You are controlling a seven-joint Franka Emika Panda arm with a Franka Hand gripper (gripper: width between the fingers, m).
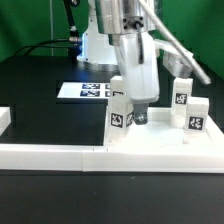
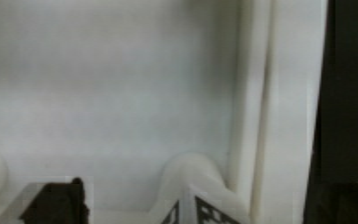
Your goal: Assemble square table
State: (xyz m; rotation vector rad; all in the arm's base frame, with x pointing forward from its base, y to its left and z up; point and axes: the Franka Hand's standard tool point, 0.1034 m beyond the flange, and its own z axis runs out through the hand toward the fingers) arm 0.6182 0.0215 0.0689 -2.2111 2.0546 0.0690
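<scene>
The white square tabletop point(image 1: 150, 147) lies low on the black table toward the exterior view's right. Four white tagged legs stand upright on it: two on the left and two point(image 1: 181, 92) point(image 1: 195, 114) on the right. My gripper point(image 1: 137, 116) hangs straight down just right of the near left leg. In the wrist view the tabletop point(image 2: 105, 100) fills most of the picture, its rim point(image 2: 256, 90) running beside the black table. A tagged leg point(image 2: 202, 200) stands between the two dark fingers point(image 2: 55, 205), clear of both. The gripper point(image 2: 211, 208) is open.
The marker board point(image 1: 90, 92) lies flat behind the tabletop. A long low white border rail point(image 1: 50, 156) runs along the front, with a short white piece point(image 1: 5, 120) at the exterior view's left edge. The robot's base point(image 1: 100, 45) stands at the back.
</scene>
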